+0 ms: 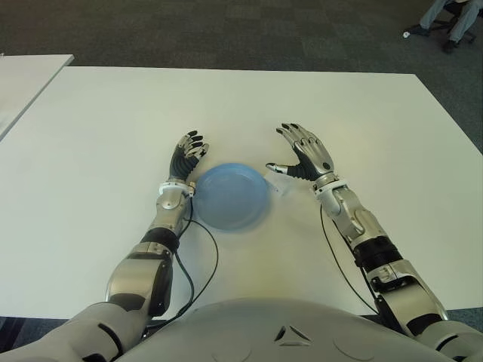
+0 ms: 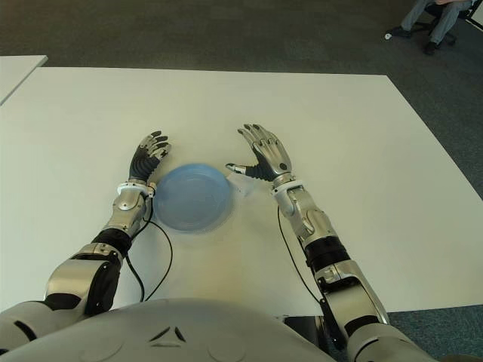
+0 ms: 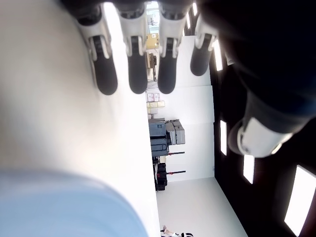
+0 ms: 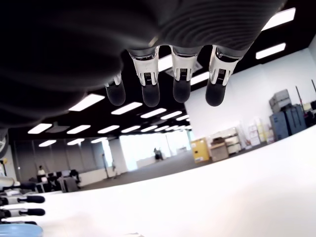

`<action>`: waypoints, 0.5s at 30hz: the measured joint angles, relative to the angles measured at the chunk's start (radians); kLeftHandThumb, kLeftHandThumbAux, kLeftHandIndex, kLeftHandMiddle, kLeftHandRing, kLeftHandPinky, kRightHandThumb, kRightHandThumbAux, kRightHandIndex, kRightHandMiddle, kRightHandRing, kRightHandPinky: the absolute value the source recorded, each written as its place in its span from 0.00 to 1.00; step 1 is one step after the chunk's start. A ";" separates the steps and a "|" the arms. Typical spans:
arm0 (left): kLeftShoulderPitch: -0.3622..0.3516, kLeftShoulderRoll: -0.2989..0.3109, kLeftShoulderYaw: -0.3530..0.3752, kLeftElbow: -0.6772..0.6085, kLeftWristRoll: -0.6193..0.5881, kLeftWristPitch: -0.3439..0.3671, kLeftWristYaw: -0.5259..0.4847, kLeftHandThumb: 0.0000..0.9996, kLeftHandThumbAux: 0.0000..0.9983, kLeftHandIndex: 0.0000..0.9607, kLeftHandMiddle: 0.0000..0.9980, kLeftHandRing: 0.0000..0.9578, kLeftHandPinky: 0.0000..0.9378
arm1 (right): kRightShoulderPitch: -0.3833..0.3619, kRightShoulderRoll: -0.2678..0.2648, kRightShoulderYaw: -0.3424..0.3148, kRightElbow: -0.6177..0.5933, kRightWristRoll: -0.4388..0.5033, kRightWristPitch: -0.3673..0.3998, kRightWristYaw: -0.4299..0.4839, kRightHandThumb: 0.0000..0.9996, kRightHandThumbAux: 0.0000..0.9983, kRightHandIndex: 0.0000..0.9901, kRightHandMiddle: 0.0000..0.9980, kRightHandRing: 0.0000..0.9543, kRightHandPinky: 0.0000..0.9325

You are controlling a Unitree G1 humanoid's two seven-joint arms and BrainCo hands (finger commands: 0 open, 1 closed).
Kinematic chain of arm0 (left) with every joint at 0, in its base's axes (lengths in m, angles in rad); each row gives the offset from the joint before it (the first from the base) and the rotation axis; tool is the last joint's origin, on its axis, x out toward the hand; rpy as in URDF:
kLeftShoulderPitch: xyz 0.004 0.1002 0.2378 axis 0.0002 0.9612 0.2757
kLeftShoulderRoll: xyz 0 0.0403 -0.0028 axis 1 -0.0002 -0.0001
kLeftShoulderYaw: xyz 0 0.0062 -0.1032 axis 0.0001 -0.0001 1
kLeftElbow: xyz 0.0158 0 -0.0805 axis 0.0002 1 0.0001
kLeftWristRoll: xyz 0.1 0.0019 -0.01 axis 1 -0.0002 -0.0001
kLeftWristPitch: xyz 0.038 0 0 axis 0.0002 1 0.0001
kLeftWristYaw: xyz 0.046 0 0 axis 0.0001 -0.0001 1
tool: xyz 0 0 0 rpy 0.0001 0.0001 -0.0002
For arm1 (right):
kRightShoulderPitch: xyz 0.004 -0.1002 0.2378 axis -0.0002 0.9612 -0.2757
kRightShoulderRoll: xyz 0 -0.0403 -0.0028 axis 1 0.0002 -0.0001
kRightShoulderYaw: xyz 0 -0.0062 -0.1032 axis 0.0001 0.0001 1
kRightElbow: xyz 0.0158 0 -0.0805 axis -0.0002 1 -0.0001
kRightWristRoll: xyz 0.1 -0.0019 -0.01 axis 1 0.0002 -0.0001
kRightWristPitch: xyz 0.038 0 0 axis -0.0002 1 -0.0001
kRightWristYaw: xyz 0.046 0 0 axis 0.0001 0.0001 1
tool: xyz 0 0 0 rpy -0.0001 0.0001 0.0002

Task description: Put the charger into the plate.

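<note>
A round blue plate (image 1: 230, 196) lies on the white table (image 1: 98, 151) in front of me. Just off its right rim sits a small white charger (image 1: 278, 185), pale against the tabletop and partly under my right thumb. My right hand (image 1: 303, 154) hovers over that spot with its fingers spread and nothing in its grasp. My left hand (image 1: 186, 157) shows beside the plate's left rim, fingers extended and holding nothing. The plate appears as a blurred blue patch (image 3: 59, 207) in the left wrist view.
A second white table (image 1: 23, 75) stands at the far left. A person's legs (image 1: 453, 19) show on the dark carpet at the far right. Black cables (image 1: 204, 256) trail from my arms across the near table.
</note>
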 measured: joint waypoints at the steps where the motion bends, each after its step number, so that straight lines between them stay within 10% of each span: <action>1: 0.000 0.000 0.000 0.000 0.000 0.000 0.000 0.00 0.63 0.17 0.23 0.25 0.27 | -0.004 0.003 0.005 0.011 0.000 0.010 -0.008 0.39 0.24 0.00 0.00 0.00 0.00; 15: 0.000 0.000 0.000 0.000 0.013 0.000 0.014 0.00 0.62 0.17 0.23 0.25 0.28 | -0.022 0.044 0.041 0.123 -0.001 0.099 -0.176 0.36 0.24 0.00 0.00 0.00 0.00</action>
